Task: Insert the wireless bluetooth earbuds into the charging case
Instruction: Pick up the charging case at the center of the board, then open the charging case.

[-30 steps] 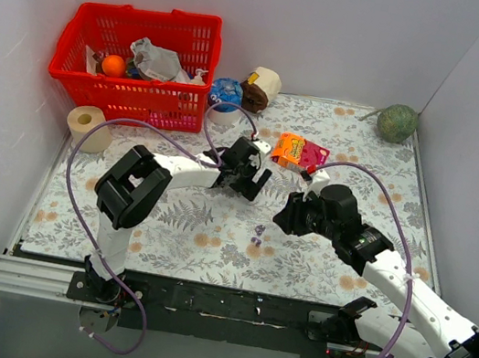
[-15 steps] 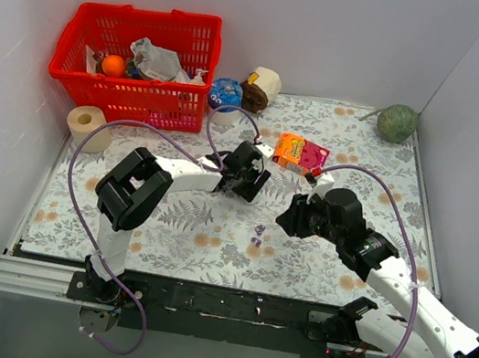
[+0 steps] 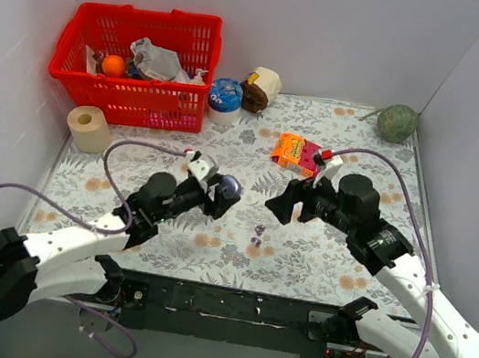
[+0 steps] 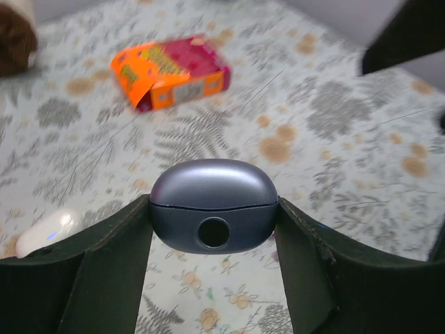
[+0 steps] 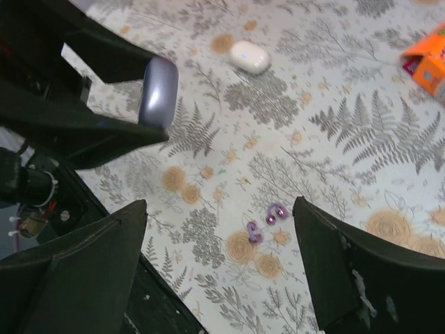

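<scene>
Flower-and-fern printed cloth [image 3: 336, 261] is spread over the table, and nearest the arm bases 2 tiny purple plastic earbuds [image 5: 268, 221] are seen lying loose on it, touching or nearly so. Just above them the right gripper [image 3: 291, 205] is held with its jaws wide apart and empty. Beside it, the left gripper [image 3: 223, 193] is clamped on the ends of a smooth, rounded grey-purple charging case [image 4: 214, 202], which is raised off the cloth with its lid closed. Further back a white oval case [image 5: 249, 57] and an orange cardboard snack box [image 3: 299, 153] are seen. No white earbuds can be made out. The earbuds could be flicked away by the broad fingers, and the slick case could be twisted loose when its lid is pried.
</scene>
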### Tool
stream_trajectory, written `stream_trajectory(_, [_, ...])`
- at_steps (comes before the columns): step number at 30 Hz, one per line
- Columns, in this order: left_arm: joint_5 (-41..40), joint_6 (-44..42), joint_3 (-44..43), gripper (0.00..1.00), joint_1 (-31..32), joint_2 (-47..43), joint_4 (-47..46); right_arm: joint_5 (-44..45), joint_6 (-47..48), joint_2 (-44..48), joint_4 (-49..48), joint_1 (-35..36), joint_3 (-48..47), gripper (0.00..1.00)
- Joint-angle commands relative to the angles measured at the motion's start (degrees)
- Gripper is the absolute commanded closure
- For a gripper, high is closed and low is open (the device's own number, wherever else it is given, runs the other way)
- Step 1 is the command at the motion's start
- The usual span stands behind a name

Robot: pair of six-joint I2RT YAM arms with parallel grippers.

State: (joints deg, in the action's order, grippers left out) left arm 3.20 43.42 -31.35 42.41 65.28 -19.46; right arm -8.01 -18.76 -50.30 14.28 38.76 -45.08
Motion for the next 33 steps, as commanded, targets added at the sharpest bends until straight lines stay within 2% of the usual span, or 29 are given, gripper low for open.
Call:
stream_trajectory(1, [14.19,-1.50,13.48,1.00,1.35,-13.38,-18.86,-8.50,3.91,-2.16,-0.25,0.52,-9.91,0.05])
stream_trajectory(4, [16.31,-1.58,15.44,1.00,1.88,-20.33,-15.78,-11.23,4.00,-6.90,4.85,1.14,-14.76,0.04])
stream_trajectory(8, [15.26,-5.00,15.36,1.00,3.64,-24.75,-14.12,-12.12,1.98,-11.12,5.49,5.08,-20.12,0.03])
stream_trajectory(17, [14.12,-8.79,12.20,1.00,3.82,-26.78,-8.49,-5.97,0.66,-18.16,7.61,15.81,-26.02,0.02])
stream_trajectory(33, [12.62,-10.02,11.84,1.00,3.99,-30.82,-4.53,2.56,-4.88,-22.38,9.89,16.96,-26.20,0.04])
